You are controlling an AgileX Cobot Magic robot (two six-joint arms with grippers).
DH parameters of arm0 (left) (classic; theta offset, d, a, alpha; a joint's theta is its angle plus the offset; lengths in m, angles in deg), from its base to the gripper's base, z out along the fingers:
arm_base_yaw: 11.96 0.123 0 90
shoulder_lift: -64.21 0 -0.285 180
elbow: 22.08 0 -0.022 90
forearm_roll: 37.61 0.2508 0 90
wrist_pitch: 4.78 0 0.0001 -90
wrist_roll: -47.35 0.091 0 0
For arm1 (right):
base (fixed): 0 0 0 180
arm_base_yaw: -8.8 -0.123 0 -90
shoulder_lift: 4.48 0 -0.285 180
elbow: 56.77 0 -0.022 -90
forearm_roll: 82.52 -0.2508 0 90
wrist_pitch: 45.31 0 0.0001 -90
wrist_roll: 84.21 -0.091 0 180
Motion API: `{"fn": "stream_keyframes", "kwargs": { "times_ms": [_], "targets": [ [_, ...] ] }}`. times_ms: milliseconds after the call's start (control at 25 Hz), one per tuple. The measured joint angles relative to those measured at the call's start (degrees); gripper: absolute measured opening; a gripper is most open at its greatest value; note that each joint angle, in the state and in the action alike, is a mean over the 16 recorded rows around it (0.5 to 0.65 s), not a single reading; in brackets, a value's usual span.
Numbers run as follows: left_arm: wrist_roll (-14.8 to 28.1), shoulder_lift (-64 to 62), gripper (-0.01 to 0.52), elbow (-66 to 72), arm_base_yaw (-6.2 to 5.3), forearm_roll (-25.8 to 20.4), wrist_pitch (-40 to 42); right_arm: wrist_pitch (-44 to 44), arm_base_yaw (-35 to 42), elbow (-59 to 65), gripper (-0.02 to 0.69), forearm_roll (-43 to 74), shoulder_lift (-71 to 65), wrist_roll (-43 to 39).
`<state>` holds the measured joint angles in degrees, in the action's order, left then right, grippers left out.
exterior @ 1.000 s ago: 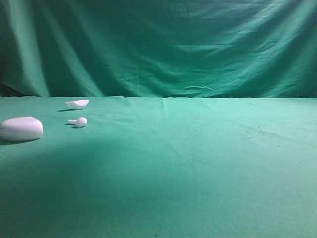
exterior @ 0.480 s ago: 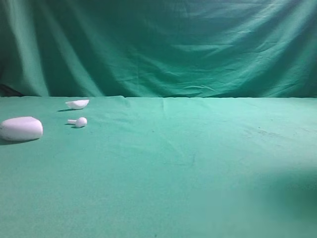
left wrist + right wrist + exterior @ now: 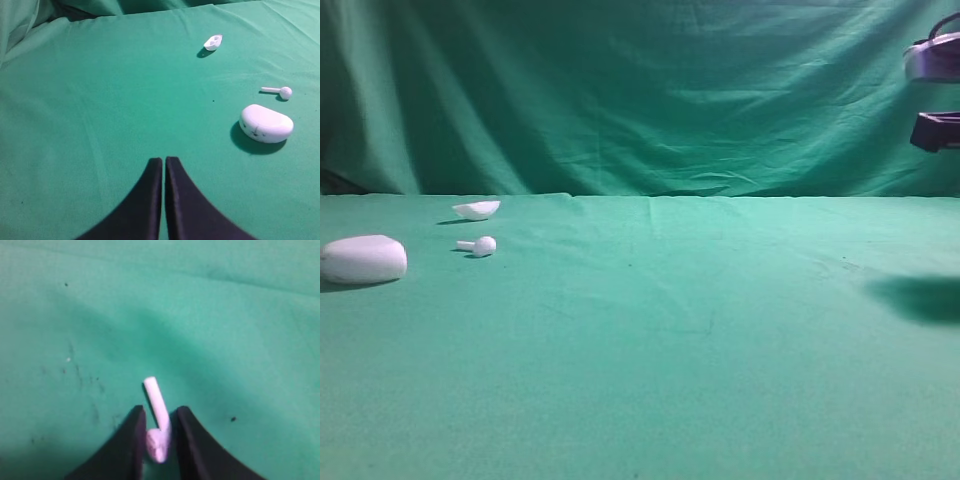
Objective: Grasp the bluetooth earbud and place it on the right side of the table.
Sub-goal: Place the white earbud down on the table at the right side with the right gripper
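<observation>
Left gripper (image 3: 163,161): clenched on nothing, low over the table (image 3: 650,400).
Right gripper (image 3: 160,411): clamped on the earbud (image 3: 158,441); jaws press the head from both sides, stem tilted out ahead of the tips, green cloth close below.
Right arm (image 3: 936,62): now at the high view's top right corner; not in view a second ago.
Shadow (image 3: 920,298): dark on the table's right side; half a second ago fainter and lower.
Case (image 3: 362,259): far left, unmoved.
Second earbud (image 3: 478,245): just beyond the case, unmoved.
White piece (image 3: 477,209): farthest back, near the backdrop (image 3: 640,100), unmoved.
</observation>
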<state>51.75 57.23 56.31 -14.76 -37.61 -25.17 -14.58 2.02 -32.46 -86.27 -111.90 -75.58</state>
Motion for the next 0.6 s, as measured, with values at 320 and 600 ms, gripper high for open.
{"fn": "stream_keyframes", "kwargs": {
  "times_ms": [320, 600],
  "targets": [
    [0.0, 0.0, 0.0, 0.0, 0.0, 0.0, 0.0, 10.1, 0.0, -8.1, 0.392, -1.1, 0.8, 0.1],
    [0.0, 0.0, 0.0, 0.0, 0.0, 0.0, 0.0, 22.5, 0.0, -16.1, 0.275, -3.6, 8.8, 0.0]
  ]
}}
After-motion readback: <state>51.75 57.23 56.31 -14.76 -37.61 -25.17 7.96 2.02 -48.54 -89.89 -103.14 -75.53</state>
